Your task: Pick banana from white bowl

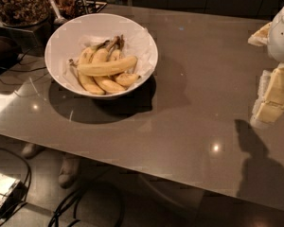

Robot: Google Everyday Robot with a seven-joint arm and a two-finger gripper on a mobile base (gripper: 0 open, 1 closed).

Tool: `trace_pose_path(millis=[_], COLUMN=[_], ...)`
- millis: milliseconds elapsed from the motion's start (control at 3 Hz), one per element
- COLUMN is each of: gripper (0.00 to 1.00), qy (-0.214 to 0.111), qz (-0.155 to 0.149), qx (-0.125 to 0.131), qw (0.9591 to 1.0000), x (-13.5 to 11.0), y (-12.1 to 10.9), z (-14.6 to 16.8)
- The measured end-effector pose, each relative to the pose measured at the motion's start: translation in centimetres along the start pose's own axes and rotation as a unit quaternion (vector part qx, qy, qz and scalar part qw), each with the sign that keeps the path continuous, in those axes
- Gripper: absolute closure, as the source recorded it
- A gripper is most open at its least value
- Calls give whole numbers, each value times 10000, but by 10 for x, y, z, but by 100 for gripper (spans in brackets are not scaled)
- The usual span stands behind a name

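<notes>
Gripper point(272, 96) hangs at the right edge of the view, blocky cream-coloured segments under a rounded white shell, above the table point(189, 117); whether it is wide or closed cannot be told, and it holds nothing that shows. Its dark shadow point(255, 160) falls on the glossy, brown, stone-like tabletop just below and slightly to the left of it. Well apart from the gripper, far to its left and a little higher in the view, stands the white bowl point(54, 41), round, deep and smooth, lined with crumpled white paper point(137, 39). The banana point(107, 66), long, gently curved and smooth yellow, lies crosswise on top of a bunch of bananas point(104, 82) joined by brown stems, inside the bowl. Beyond the bowl, farther left still, sits a clear jar point(19, 4) of lumpy brown contents.
</notes>
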State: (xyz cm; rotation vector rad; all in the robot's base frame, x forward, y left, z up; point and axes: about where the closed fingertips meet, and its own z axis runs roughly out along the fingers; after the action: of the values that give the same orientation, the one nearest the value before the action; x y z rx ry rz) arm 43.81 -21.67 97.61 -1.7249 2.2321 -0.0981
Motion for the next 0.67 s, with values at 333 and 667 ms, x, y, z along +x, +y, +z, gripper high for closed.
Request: trace_pose_path(millis=[333, 667], gripper=[0, 0], qy=[0, -100], qz=[0, 2], qx=[0, 48], qw=[10000, 9999], x=[0, -14], y=[0, -10], z=[0, -6])
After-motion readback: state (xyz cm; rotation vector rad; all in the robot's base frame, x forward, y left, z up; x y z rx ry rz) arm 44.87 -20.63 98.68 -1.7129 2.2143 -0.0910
